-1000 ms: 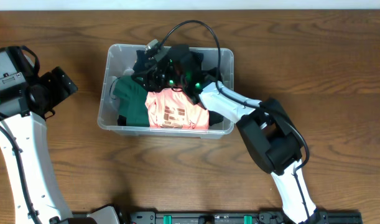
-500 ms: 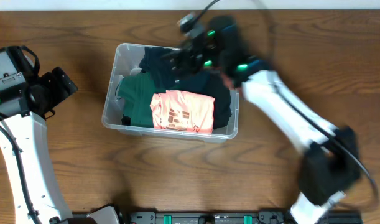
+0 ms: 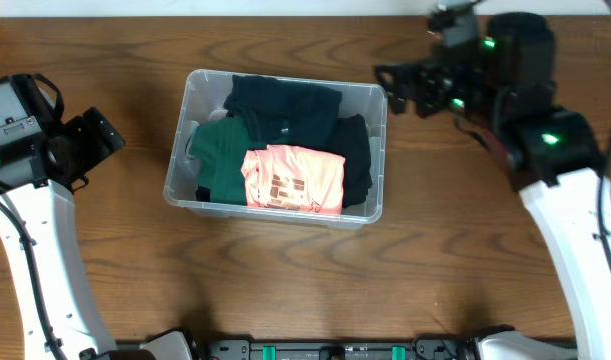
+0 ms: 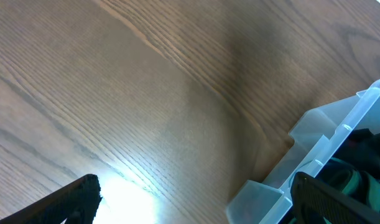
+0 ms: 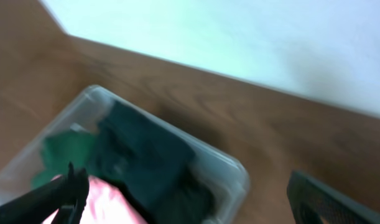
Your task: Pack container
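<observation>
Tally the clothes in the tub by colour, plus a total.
Dark: 2 (back dark garment, right-end dark garment; their boundary is not crisp)
Green garment: 1
Pink garment: 1
Total: 4, all in the container

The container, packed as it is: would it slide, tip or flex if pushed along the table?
The container would probably slide rather than tip: it sits low and wide on the smooth wooden table. Its thin clear walls would likely flex under a push. Filled only with folded clothes, it is probably light for its size.
</observation>
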`<state>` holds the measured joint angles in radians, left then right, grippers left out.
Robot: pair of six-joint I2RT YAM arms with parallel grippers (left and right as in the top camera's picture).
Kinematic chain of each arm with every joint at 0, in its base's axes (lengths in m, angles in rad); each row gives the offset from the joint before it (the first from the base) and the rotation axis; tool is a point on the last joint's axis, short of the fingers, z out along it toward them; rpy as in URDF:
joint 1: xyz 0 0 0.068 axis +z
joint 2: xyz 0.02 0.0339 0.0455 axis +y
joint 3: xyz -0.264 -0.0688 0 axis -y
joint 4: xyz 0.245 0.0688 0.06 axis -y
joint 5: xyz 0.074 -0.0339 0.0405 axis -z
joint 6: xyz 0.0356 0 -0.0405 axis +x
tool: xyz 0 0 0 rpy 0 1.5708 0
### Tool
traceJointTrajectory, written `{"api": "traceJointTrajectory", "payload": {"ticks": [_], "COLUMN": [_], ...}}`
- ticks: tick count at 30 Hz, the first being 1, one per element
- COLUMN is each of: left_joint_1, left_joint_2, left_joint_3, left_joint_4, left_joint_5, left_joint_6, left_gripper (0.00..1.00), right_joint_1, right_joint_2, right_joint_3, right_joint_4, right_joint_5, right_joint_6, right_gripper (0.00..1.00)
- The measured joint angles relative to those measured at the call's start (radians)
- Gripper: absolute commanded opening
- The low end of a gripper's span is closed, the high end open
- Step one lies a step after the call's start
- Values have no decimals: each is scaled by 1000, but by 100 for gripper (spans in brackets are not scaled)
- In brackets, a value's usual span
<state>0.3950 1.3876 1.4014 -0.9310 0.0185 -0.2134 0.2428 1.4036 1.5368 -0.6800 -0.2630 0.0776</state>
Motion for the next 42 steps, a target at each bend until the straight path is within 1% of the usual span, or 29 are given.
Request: {"api": "traceJointTrajectory", "payload": {"ticks": [2, 6, 17, 22, 26, 29, 32, 42], "left_joint_1": [0, 0, 0, 0, 0, 0, 0, 0], "left_joint_2": [0, 0, 0, 0, 0, 0, 0, 0], "left_joint_3": [0, 0, 0, 0, 0, 0, 0, 0], "left_joint_4": [0, 0, 0, 0, 0, 0, 0, 0], "left_joint_5": [0, 0, 0, 0, 0, 0, 0, 0], "left_joint_6": [0, 0, 0, 0, 0, 0, 0, 0], "left_gripper": [98, 98, 98, 98, 98, 98, 98, 98], "right_joint_1": [-27, -84, -249, -278, -280, -286, -296, -304], "right_joint_2": [-30, -79, -217, -306, -380, -439, -507, -780], "right_joint_3": [0, 0, 0, -1, -43, -120, -240, -756], "right_joint_4": [-37, -42, -66, -81, -81, -80, -63, 127], "right_joint_5": [34, 73, 103, 105, 113, 124, 142, 151], "right_joint_6": [-3, -26, -67, -112, -147, -159, -166, -170], "right_gripper": [99, 99, 99, 99, 99, 99, 99, 99]}}
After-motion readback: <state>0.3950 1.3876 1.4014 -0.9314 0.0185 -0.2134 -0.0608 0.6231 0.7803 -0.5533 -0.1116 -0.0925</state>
